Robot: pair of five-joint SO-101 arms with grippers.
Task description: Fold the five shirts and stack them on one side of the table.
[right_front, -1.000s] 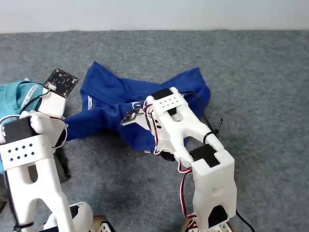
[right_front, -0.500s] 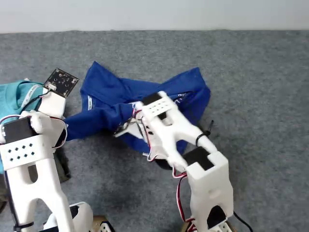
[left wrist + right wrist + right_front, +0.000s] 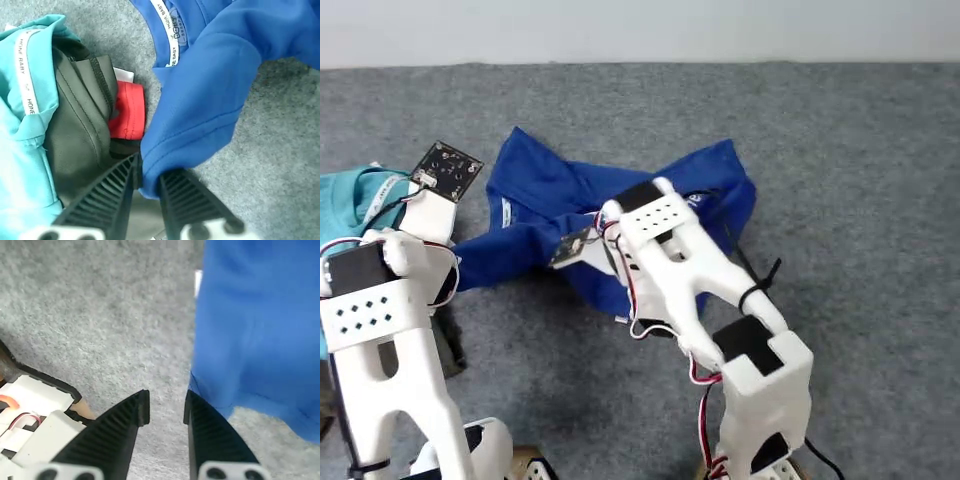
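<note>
The left hand point(image 3: 148, 182) is pinching a sleeve of the blue shirt point(image 3: 210, 85); the right hand point(image 3: 166, 404) is hovering narrowly parted and empty over the table point(image 3: 95, 310) beside it.

The high camera looks down from above on the whole table point(image 3: 860, 150). The left wrist camera looks past the left hand point(image 3: 148, 172), very close to the blue shirt point(image 3: 210, 100). The right wrist camera looks past the right hand point(image 3: 166, 400), close to the table. All three see that shirt.
</note>
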